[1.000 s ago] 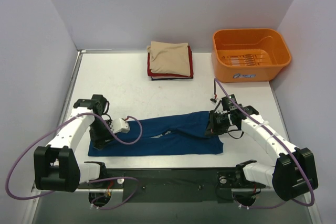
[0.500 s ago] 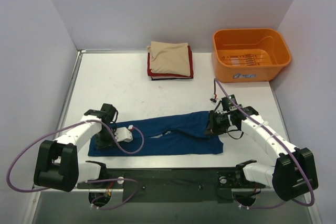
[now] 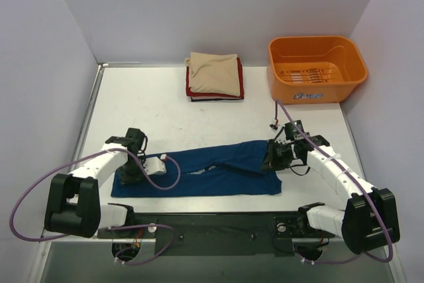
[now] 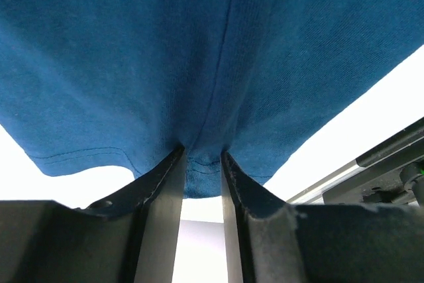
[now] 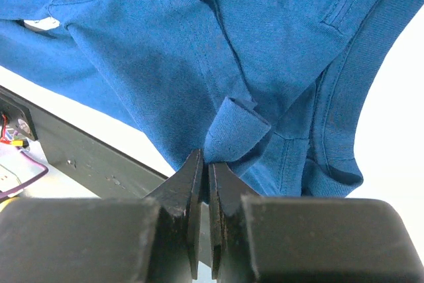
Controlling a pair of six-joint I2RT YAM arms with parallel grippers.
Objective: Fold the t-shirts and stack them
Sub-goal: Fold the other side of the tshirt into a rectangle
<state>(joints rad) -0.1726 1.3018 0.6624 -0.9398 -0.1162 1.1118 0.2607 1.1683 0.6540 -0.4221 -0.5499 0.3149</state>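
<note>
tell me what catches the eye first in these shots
A dark blue cloth t-shirt lies stretched out in the foreground, with the left gripper closing on one end and the other pinched by the right gripper. Behind it, a bright orange plastic tub sits at the far right, with a stack of folded shirts, beige on top, to its left.

Seen from above, the fingertips of the left gripper (image 4: 202,162) and right gripper (image 5: 206,171) are hidden beneath their own wrists. Both wrist views crop the blue shirt (image 3: 212,175) at the top and sides. In the stack, the beige shirt (image 3: 213,73) covers the red shirt (image 3: 189,89) and dark shirt (image 3: 215,99), leaving only edges. The tub (image 3: 318,48) label (image 3: 308,95) is too small to read.
</note>
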